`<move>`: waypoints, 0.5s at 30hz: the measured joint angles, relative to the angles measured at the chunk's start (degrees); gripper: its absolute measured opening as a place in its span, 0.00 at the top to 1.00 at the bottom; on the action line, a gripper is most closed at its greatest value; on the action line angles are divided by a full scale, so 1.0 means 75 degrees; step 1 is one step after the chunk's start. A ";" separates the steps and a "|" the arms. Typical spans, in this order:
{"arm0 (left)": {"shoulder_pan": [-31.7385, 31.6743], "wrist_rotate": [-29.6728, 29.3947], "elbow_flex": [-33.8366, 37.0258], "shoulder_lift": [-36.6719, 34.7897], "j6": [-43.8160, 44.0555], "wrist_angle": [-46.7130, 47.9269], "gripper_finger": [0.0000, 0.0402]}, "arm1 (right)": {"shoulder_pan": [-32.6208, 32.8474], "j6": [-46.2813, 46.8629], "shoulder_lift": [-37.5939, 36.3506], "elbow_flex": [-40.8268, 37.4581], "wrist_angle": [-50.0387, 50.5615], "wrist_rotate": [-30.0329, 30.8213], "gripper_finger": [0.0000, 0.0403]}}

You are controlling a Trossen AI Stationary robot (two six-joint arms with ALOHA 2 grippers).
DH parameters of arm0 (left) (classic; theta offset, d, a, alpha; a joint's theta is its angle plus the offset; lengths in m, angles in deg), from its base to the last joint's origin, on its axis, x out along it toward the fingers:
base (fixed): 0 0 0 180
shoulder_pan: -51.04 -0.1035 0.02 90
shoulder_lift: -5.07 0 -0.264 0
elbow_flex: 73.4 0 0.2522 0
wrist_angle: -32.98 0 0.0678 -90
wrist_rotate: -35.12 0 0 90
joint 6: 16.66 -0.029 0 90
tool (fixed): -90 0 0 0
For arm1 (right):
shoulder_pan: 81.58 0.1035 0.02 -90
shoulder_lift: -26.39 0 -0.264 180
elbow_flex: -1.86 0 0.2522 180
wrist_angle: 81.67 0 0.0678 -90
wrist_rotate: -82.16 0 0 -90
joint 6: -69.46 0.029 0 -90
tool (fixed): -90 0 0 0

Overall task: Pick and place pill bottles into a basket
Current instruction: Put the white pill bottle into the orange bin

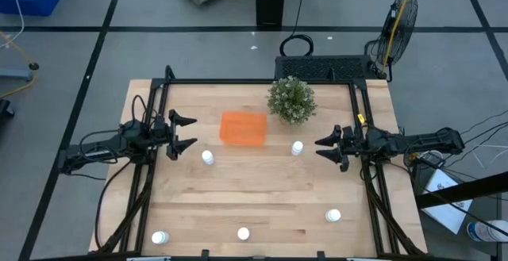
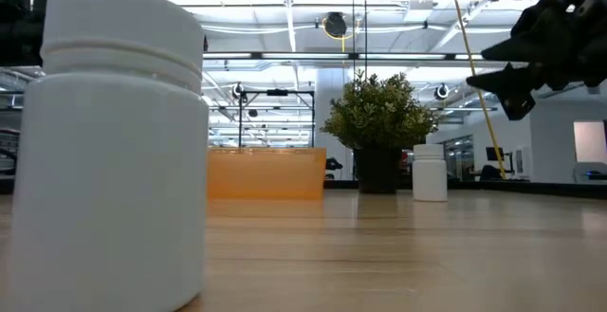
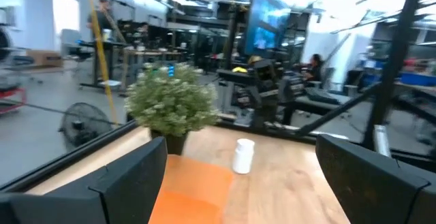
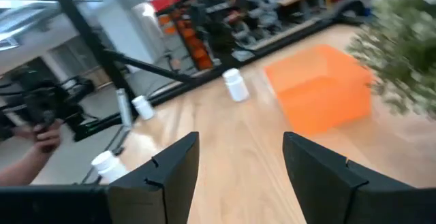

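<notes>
Above the table (image 1: 262, 205), the high view shows five pill bottles (image 1: 208, 158) standing loose, none in the basket (image 1: 243, 128) near the far edge; the left end effector (image 1: 187, 132) and right end effector (image 1: 324, 148) hover open and empty at the side edges. At table height, one bottle looms close. Both wrist views show spread fingers with nothing between them. Judging by this, the first pick is pending: descend over the nearest bottle and close.

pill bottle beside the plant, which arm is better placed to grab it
Right. The pill bottle stands just ahead of the right end effector, which is open and facing it. The left end effector is across the basket, nearer another bottle.
</notes>
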 joint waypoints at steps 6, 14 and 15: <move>0.0002 -0.0070 -0.0001 -0.0002 0.0085 0.0084 0.06 | 0.0000 0.0293 0.1072 0.0000 -0.0059 0.0208 0.50; 0.0002 -0.0067 0.0002 -0.0003 0.0296 0.0065 0.06 | 0.0543 0.0203 0.2509 0.0000 -0.2200 0.0641 0.50; 0.0002 -0.0066 0.0001 0.0000 0.0295 0.0068 0.06 | 0.0653 0.0119 0.2690 0.0000 -0.2583 0.0650 0.50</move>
